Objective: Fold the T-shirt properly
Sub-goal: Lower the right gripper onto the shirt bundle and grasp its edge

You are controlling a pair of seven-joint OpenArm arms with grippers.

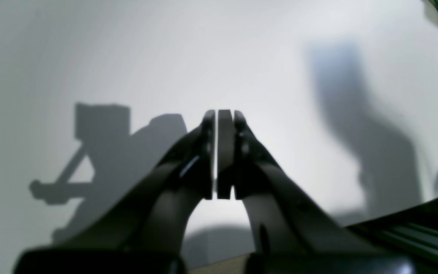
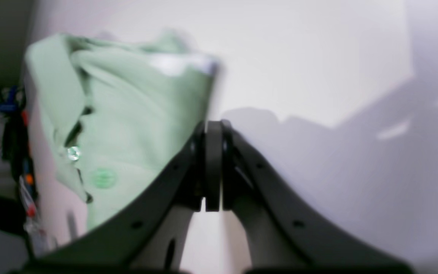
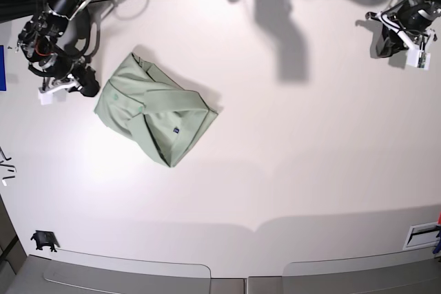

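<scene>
One garment on your counter, and that's the polo shirt, a pale sage-green bundle lying folded toward the left side of the base view, corners skewed to the counter's edges. One tiny dark blue tag shows on its top panel. From your right wrist view you can count two buttons down the placket (the picture is blurred there, so a third could be hiding), with the collar turned up beside them.

Two arms, two end effectors, and you've got both pressed closed with nothing between the pads. Your right end effector sits just beside the shirt's collar end, not touching the cloth as far as the frames show. Your left end effector is well apart from it, up at the far corner on the base view's right, over bare white surface; only a sliver of green cloth peeks into its wrist view's top right corner.
</scene>
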